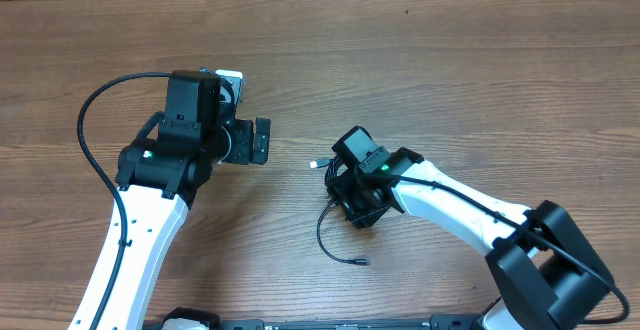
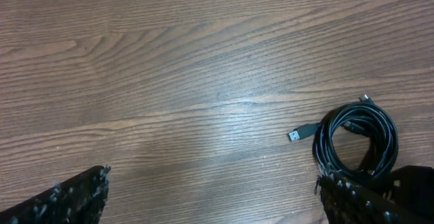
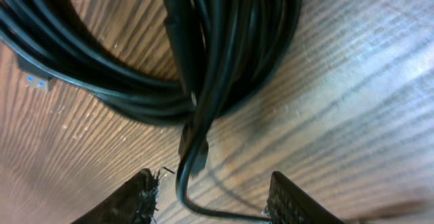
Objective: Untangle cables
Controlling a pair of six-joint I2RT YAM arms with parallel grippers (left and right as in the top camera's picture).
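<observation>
While the left pincer [image 2: 211, 183] hangs wide open above the table [image 2: 169, 61], the right pincer [image 3: 213, 187] sits half-open over the coiled cables [image 3: 210, 68]. One cord runs between its jaws.

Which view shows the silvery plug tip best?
Left wrist: the silvery plug tip lies unobstructed on the table, sticking out from the cable coil. Overhead shows it as a tiny speck; the right wrist shows mostly close-up coils, one plug half hidden.

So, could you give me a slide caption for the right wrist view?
Right pincer, open, straddling a loose strand of the coiled black cables on a wooden table.
</observation>
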